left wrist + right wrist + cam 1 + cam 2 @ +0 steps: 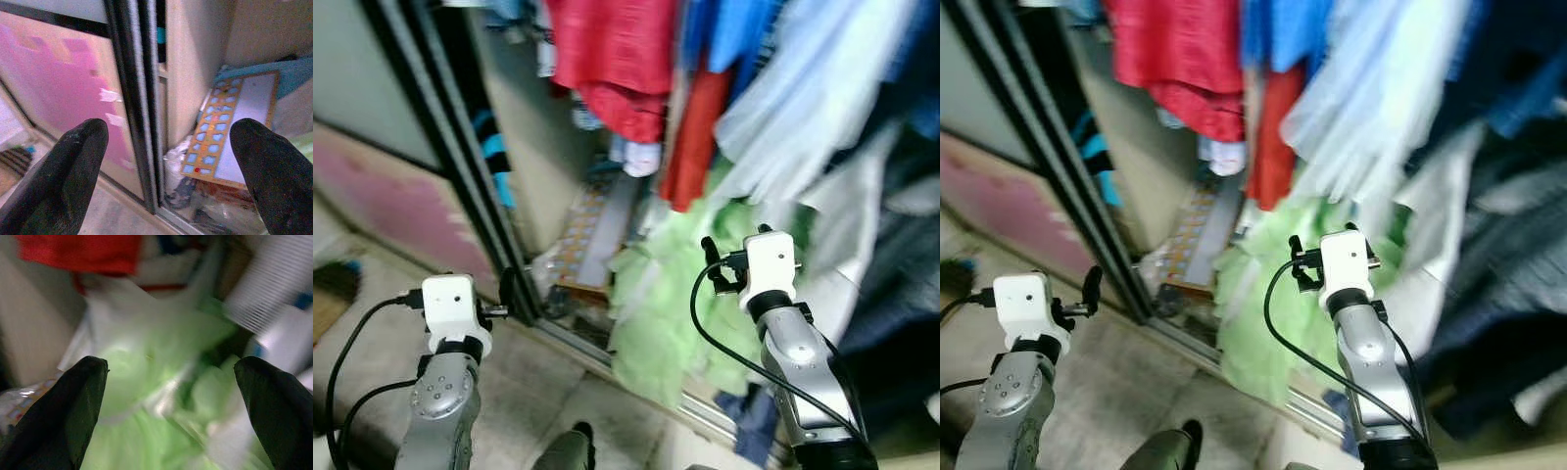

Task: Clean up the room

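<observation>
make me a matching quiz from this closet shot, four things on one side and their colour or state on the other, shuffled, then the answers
Things:
1. left claw
2. hanging shirt
3. crumpled garment
4. patterned board

Colour or state:
A. light green, spilling over the closet track
B. open, aimed at the black door frame
C. red, high on the rail
D. orange border with blue shapes, leaning in the corner

Pairs: 1-B, 2-C, 3-A, 4-D
</observation>
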